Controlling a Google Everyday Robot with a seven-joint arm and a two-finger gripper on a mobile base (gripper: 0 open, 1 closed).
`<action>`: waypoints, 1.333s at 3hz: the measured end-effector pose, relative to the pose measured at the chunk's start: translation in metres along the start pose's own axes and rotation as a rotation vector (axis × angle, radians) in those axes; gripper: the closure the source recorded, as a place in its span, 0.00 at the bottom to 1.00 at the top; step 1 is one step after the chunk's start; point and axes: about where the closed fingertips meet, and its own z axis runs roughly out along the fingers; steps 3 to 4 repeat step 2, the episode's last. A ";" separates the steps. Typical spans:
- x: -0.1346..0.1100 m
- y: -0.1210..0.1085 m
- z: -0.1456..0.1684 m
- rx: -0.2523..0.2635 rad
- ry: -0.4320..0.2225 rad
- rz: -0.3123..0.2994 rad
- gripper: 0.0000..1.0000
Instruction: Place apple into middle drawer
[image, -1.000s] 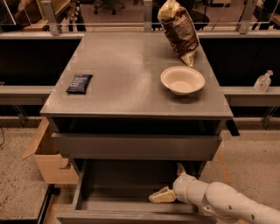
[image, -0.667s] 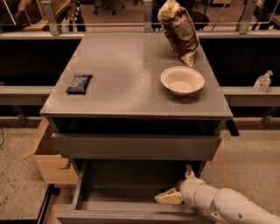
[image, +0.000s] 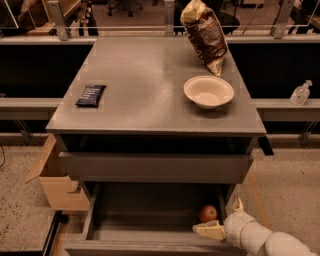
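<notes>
Apple in the drawer, gripper spread just beside it

The apple sits on the floor of the open middle drawer, far over towards its right wall and near the front. The gripper reaches in from the lower right, its 2 fingers splayed wide and clamped on nothing. 1 finger lies low and points left under the apple, the other stands up to the apple's right. The apple therefore lies up and left of the wrist, in the mouth of the jaws, and contact cannot be judged. Being round, it has no long axis. A clean retreat likely runs back to the lower right, away from the fruit.
</notes>
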 end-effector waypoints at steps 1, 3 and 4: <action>0.009 -0.023 -0.025 0.072 -0.013 0.041 0.00; 0.009 -0.023 -0.025 0.072 -0.013 0.041 0.00; 0.009 -0.023 -0.025 0.072 -0.013 0.041 0.00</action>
